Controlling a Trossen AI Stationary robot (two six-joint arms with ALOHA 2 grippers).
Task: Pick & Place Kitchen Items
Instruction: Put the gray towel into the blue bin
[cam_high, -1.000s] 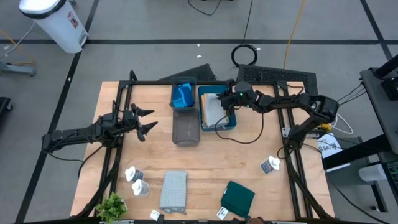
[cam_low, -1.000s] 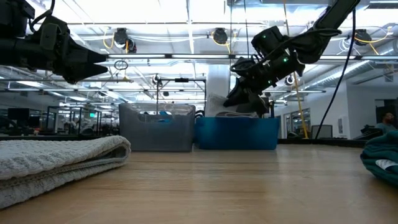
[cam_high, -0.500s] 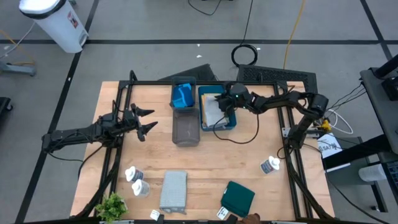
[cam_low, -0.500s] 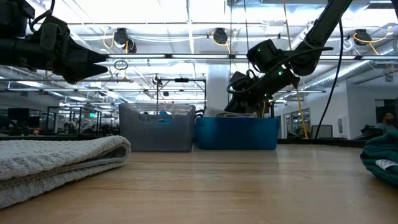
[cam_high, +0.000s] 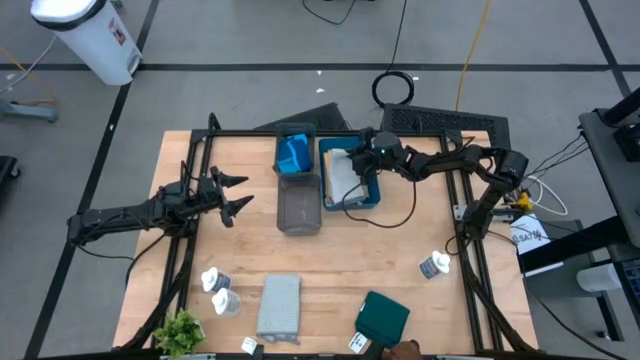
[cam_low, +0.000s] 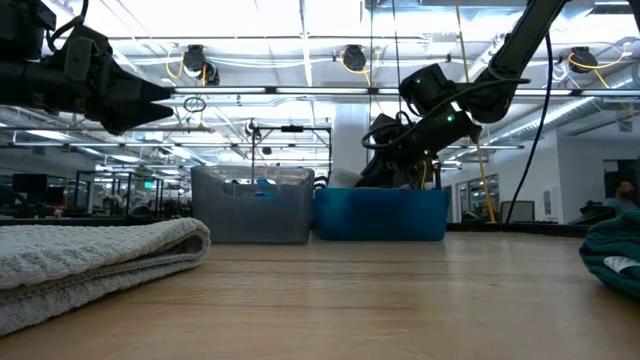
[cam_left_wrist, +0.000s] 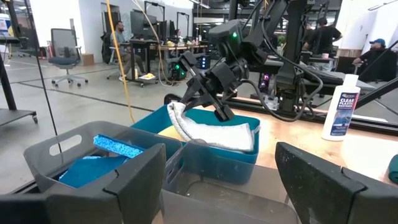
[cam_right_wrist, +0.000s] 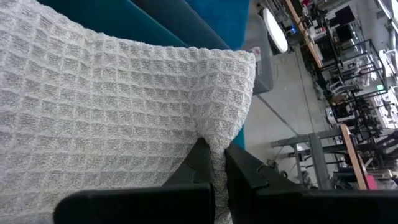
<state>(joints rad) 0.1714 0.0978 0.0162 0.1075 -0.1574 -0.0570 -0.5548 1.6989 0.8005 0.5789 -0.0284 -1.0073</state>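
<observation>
Along the table's near edge, seen from above, lie a folded grey cloth (cam_high: 279, 307), a dark teal cloth (cam_high: 383, 317), two small white bottles (cam_high: 219, 291) and a green leafy plant (cam_high: 180, 329); a third white bottle (cam_high: 434, 265) stands by the right rail. Farther in, the left gripper (cam_high: 236, 193) hangs over bare wood on the left, its fingers spread with nothing between them. Beyond it sit a grey tray (cam_high: 297, 192) with a bright-blue sponge (cam_high: 293, 155) at its far end, and just beside it a teal tray (cam_high: 350, 199). Over the teal tray, the right gripper (cam_high: 358, 163) is clenched on the edge of a pale waffle-weave cloth (cam_left_wrist: 214, 132), which rests in that tray with the pinched corner lifted.
</observation>
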